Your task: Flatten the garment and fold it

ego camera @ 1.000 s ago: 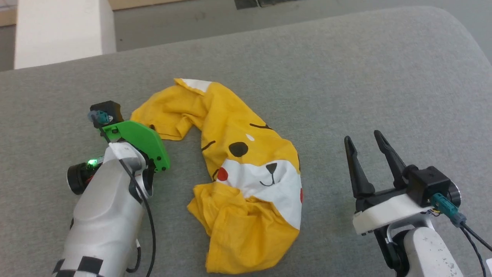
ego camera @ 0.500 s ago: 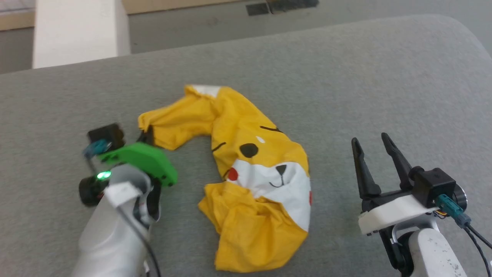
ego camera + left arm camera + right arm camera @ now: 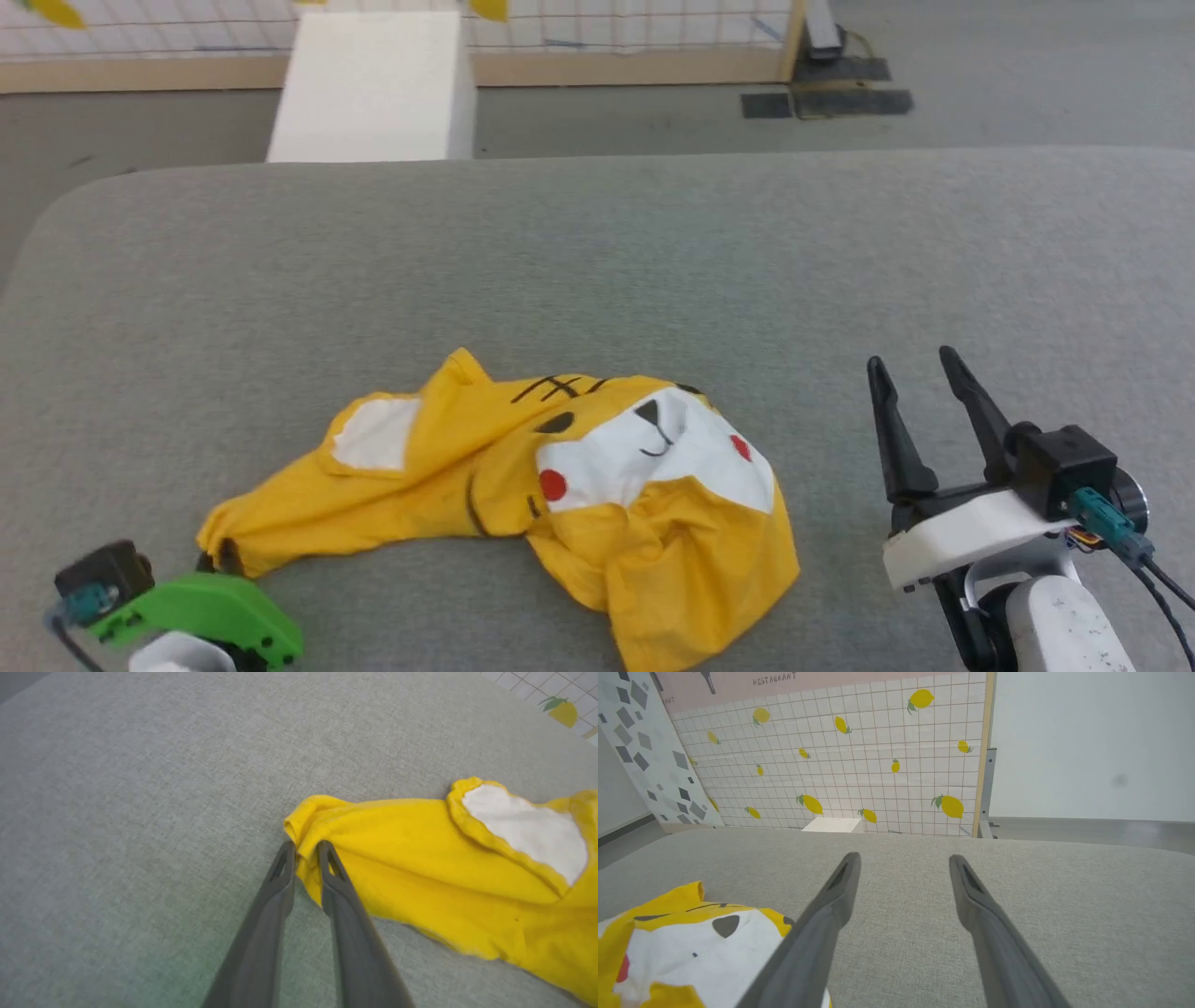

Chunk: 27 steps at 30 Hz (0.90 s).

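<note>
The garment (image 3: 579,476) is a mustard-yellow T-shirt with a white animal face, red dots and black stripes. It lies crumpled and stretched out on the grey padded table (image 3: 653,261), toward the near left. My left gripper (image 3: 217,560) sits at the shirt's left end. In the left wrist view, the left gripper (image 3: 306,851) is shut on a bunched yellow edge of the garment (image 3: 420,858). My right gripper (image 3: 920,369) stands open to the right of the shirt, apart from it. The right gripper (image 3: 903,858) holds nothing, with the garment (image 3: 691,952) at its lower left.
Beyond the table's far edge stand a white box (image 3: 373,84) and a gridded white backdrop with lemon prints (image 3: 840,765). Dark mats (image 3: 826,98) lie on the floor at the back right. Bare grey table stretches behind and to the right of the shirt.
The head camera has tilted up. My left gripper has shut on the shirt's left end and drawn it nearer and leftward, stretching the shirt out. The right gripper stays open.
</note>
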### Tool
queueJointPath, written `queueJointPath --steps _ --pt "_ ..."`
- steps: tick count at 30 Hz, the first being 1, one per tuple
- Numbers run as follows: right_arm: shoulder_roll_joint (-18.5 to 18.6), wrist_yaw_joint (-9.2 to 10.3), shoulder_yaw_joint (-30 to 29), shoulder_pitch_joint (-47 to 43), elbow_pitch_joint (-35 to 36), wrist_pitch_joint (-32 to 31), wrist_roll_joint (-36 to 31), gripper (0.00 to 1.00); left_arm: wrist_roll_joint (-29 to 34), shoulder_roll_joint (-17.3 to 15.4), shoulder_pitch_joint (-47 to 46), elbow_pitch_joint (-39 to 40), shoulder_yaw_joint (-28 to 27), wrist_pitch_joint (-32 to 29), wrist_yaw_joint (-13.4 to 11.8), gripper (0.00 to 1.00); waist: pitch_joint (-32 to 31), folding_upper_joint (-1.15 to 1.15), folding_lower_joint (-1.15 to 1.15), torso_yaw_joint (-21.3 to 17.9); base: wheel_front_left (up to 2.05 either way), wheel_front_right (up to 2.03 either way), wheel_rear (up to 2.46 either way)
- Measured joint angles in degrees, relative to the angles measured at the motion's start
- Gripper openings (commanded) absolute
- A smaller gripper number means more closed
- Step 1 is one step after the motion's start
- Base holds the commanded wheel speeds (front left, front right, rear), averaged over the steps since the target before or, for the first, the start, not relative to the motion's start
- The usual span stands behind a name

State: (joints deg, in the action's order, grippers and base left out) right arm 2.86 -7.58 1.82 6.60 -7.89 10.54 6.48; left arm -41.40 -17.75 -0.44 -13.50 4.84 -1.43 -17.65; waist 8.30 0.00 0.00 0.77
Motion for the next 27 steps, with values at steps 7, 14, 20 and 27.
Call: queueJointPath --steps 7,14,20,27 --pt "0.0 0.0 -0.22 -0.52 1.12 -1.23 -0.49 1.0 1.78 2.12 1.04 5.72 0.67 9.95 1.91 1.0 -0.84 0.0 0.0 2.8 0.0 0.0 0.0" --pt "0.0 0.0 -0.1 -0.52 1.72 -1.98 -0.98 1.0 6.1 5.31 -2.97 8.04 11.67 9.22 7.06 1.0 -0.77 0.0 0.0 2.65 0.0 0.0 0.0" --pt "0.0 0.0 -0.02 -0.56 2.03 -2.23 -0.98 1.0 11.35 6.92 -10.27 8.98 21.29 3.41 10.24 1.0 -0.65 0.0 0.0 1.45 0.0 0.0 0.0" --pt "0.01 0.0 0.37 -0.55 2.11 -2.29 -0.97 1.0 14.33 9.61 -22.09 1.93 28.75 -6.54 14.15 1.0 0.19 0.0 0.0 -0.57 0.0 0.0 0.0"
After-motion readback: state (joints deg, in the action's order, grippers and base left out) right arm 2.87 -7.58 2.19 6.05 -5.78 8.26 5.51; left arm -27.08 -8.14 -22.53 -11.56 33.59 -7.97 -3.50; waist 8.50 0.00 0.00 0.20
